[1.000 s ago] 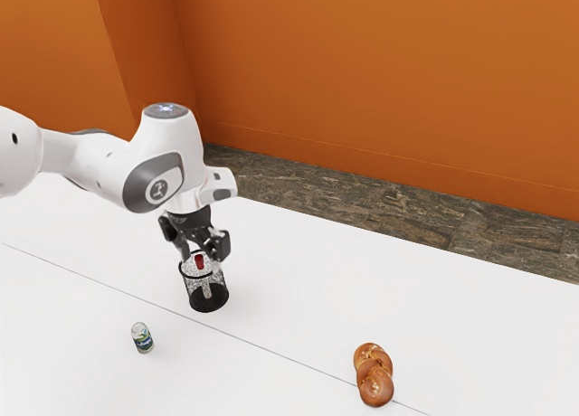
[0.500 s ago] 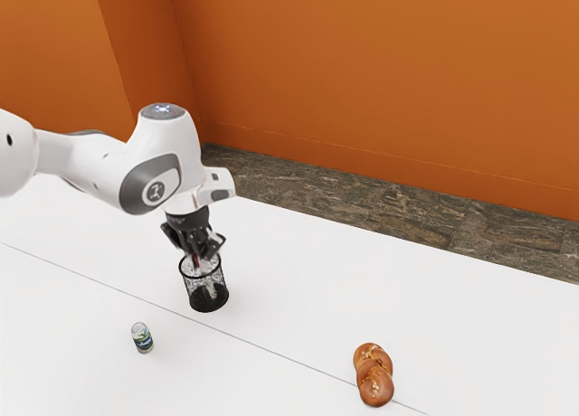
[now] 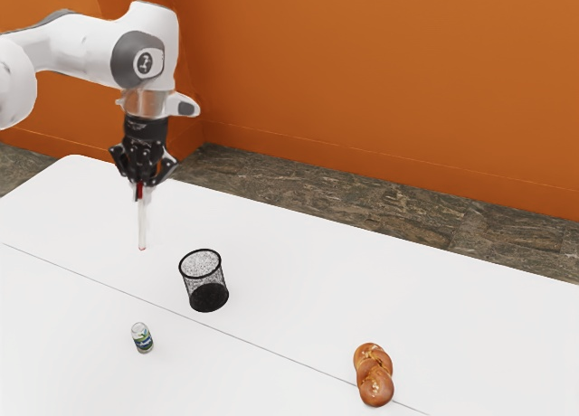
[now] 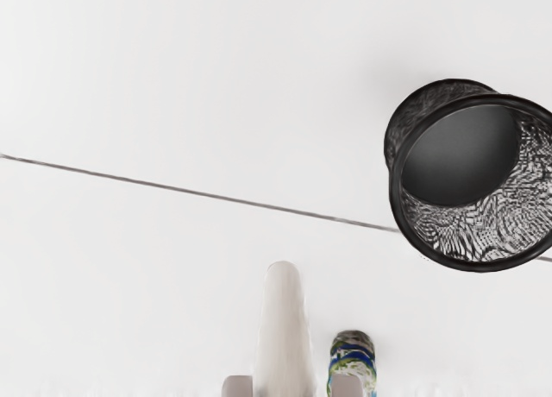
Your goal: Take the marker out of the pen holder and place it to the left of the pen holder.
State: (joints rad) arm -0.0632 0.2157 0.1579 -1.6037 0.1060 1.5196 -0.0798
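White, red-topped marker [image 3: 142,224] is held high beneath the nearly closed black gripper [image 3: 141,183], seemingly to clear the black mesh cup [image 3: 201,278].

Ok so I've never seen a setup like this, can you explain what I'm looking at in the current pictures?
It's a computer simulation of a white robot arm working at a white table. The exterior view is taken from the arm's side; the arm reaches in from that view's upper left. The wrist view comes from a camera on the arm's hand, looking down. The black two-finger gripper works like a thumb and finger: it is shut on a red and whitish marker, holding it upright above the table. On the table stand a black mesh pen holder and a small labelled container, and a twisted brown bread lies there too.
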